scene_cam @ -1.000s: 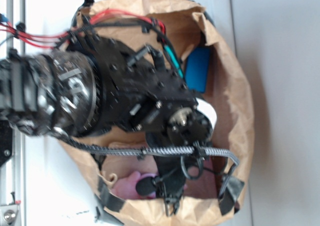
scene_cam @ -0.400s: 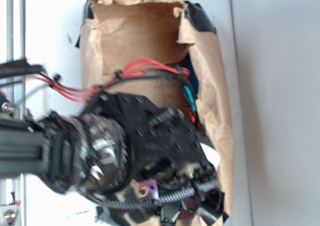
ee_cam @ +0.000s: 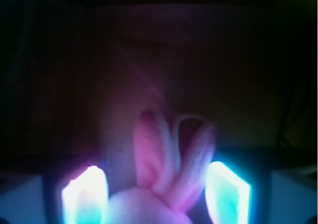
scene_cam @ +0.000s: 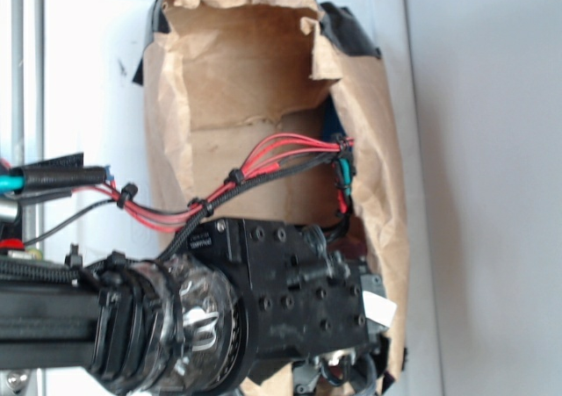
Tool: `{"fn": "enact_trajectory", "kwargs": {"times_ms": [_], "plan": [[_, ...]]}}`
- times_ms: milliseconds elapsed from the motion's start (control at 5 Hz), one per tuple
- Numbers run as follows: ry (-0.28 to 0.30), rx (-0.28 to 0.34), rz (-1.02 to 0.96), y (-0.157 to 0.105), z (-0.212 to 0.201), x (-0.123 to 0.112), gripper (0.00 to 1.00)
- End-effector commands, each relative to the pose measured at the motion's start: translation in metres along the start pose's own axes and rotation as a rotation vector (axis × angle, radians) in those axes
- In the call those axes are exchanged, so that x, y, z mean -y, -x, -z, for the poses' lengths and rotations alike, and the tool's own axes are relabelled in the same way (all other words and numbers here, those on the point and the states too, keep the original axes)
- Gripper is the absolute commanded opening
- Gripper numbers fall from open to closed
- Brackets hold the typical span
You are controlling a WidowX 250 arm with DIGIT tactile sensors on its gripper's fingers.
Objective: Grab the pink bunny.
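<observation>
In the wrist view the pink bunny [ee_cam: 164,184] lies right under the camera. Its two long pink ears point up the frame and its pale head sits at the bottom edge. My gripper [ee_cam: 155,184] is open and straddles it. The left finger [ee_cam: 84,196] and the right finger [ee_cam: 226,191] glow bright on either side, the right one with a dark gap to the plush. In the exterior view the black wrist [scene_cam: 299,304] reaches into the bag at the bottom of the frame. It hides both the fingers and the bunny there.
A brown paper bag [scene_cam: 237,71] with black tape on its rim surrounds the gripper. Red cables [scene_cam: 263,163] run from the arm across the bag's mouth. White table lies around the bag. The bag's inside looks dark in the wrist view.
The arm has moved down the exterior frame and deeper into the bag. The bunny's pink patch showed there a second ago and is now covered by the wrist.
</observation>
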State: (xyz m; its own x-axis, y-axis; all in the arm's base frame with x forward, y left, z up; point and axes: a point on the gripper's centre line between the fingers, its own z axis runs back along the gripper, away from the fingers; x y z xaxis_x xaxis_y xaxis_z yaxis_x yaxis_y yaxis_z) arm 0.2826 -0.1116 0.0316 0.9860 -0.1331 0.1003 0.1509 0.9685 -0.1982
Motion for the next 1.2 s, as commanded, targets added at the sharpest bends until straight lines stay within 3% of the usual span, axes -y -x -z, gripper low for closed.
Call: {"fn": "enact_trajectory", "kwargs": {"times_ms": [0, 200, 400, 600, 800, 1000], "plan": [[-0.019, 0.074, -0.001, -0.004, -0.013, 0.022, 0.0], [0.0, 0.106, -0.059, 0.008, -0.029, 0.002, 0.0], [0.036, 0.188, -0.228, 0.018, -0.072, -0.028, 0.0], [0.031, 0.272, -0.315, 0.026, -0.112, -0.046, 0.0], [0.065, 0.304, -0.348, 0.028, -0.133, -0.052, 0.0], [0.048, 0.291, -0.366, 0.023, -0.14, -0.061, 0.0]]}}
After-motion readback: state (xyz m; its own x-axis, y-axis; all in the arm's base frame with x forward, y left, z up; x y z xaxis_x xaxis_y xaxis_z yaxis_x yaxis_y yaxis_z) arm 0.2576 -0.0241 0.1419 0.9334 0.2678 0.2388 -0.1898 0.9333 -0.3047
